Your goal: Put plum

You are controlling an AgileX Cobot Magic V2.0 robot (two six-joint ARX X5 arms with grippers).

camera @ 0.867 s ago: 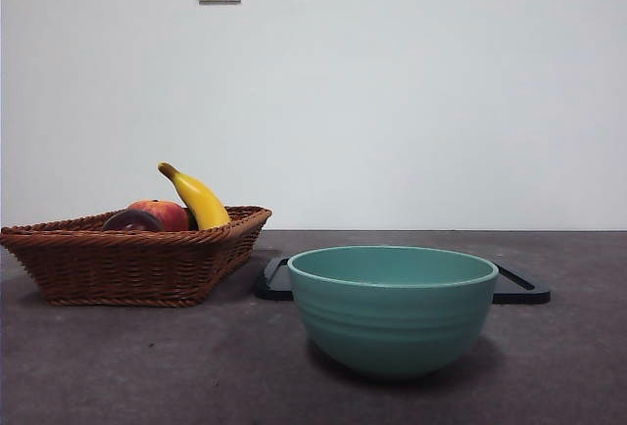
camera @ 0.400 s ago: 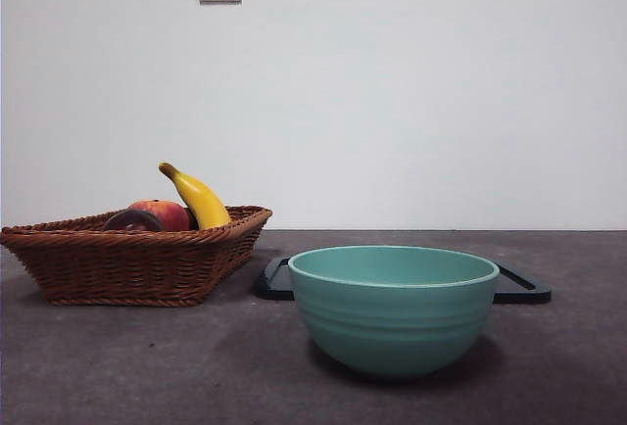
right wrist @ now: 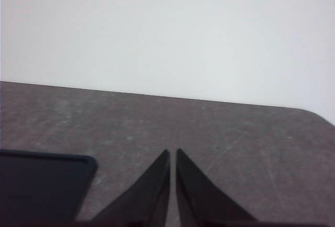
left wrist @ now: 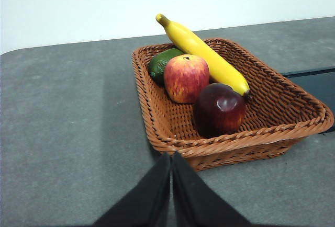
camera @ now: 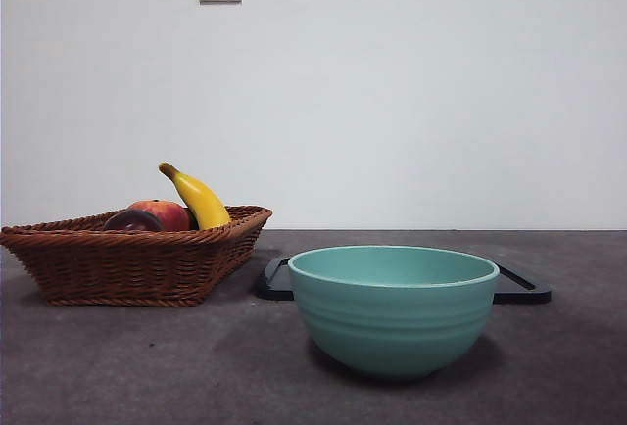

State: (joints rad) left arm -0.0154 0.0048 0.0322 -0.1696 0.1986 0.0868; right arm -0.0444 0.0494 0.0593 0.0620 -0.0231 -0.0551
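— Where does the left gripper (left wrist: 171,156) stand?
— Empty, jaws pressed together, short of the wicker basket (left wrist: 157,127); the right gripper (right wrist: 172,154), also closed, moves apart from it.
— And the plum (left wrist: 220,109)?
— Inside the basket, at the rim nearest the left gripper, touching the banana (left wrist: 204,54), beside the apple (left wrist: 186,78).
— The risk?
— Unopened jaws could knock the glossy plum aside, or seize the apple.
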